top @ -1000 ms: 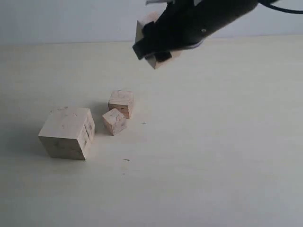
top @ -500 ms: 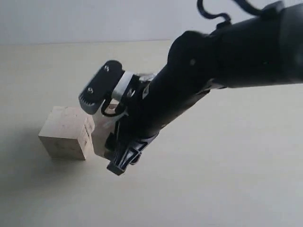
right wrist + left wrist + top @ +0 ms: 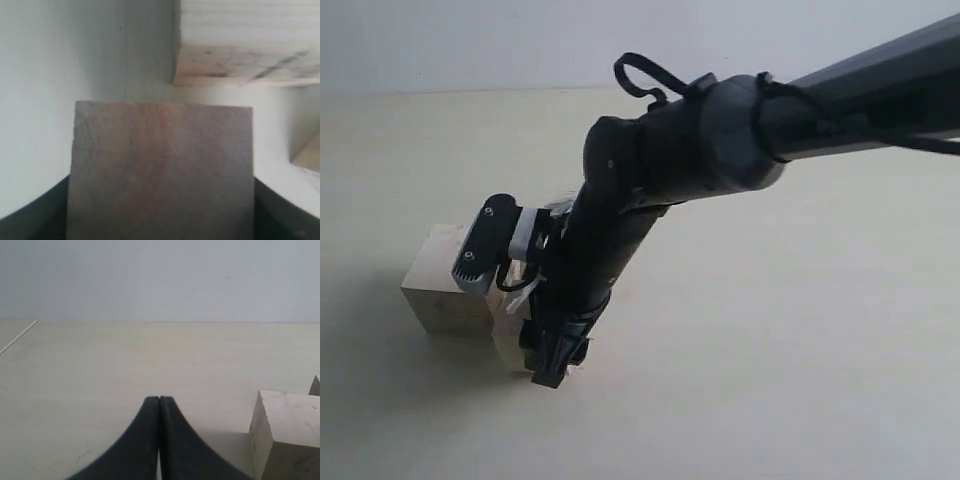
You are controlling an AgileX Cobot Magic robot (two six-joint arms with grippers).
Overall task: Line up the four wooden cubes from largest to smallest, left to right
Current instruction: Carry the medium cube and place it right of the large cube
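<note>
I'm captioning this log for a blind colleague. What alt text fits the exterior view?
The right gripper, on a black arm slanting down from the upper right, holds a wooden cube low beside a larger cube on a pale table.

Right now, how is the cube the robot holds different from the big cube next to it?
The held cube is clamped in the right gripper; the big cube stands free on the table. The held cube is smaller than the big cube. In the exterior view, the arm hides most of the held cube, while much of the big cube shows. Both are plain wood cubes, side by side.
</note>
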